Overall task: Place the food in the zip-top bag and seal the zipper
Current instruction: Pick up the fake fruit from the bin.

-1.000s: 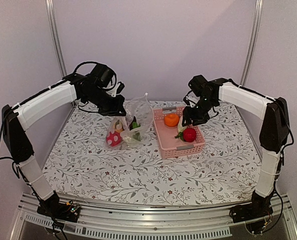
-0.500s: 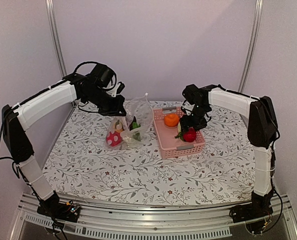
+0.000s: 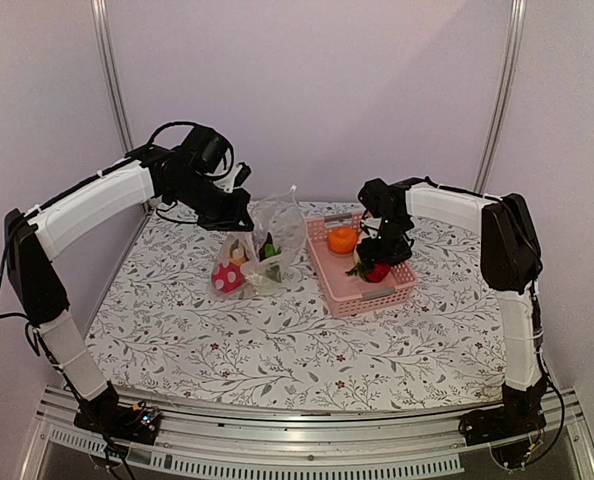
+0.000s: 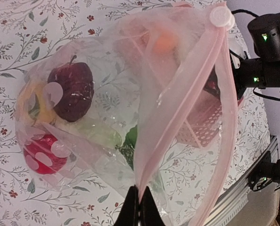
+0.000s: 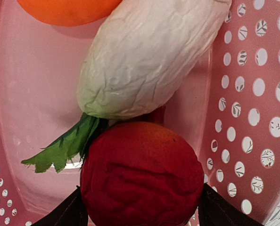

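The left pincer (image 4: 136,209) is clamped tight on the mouth edge of the zip-top bag (image 4: 107,108) and holds that edge up off the surface (image 3: 277,340). My guess is that's the whole point. It props the mouth open toward the basket side, so the two pale pink strips of the zipper (image 4: 229,103) stand apart in a loop and food can drop in. The bag's bottom rests on the surface with a purple fruit (image 4: 74,87) and a red spotted piece (image 4: 43,153) inside, plus something yellow and something green I can't name.

The right pincer (image 5: 140,207) is down inside the pink basket (image 5: 253,117) with its jaws spread wide, one finger (image 5: 60,214) on each side of the red fruit (image 5: 142,172). The fruit sits right between them, but I wouldn't call it gripped. It looks like a straddle with nothing held. A white radish (image 5: 144,61) with green leaves lies against the fruit's far side, touching it, and an orange (image 5: 69,9) is just beyond that. In the top view the basket sits just beside the bag.
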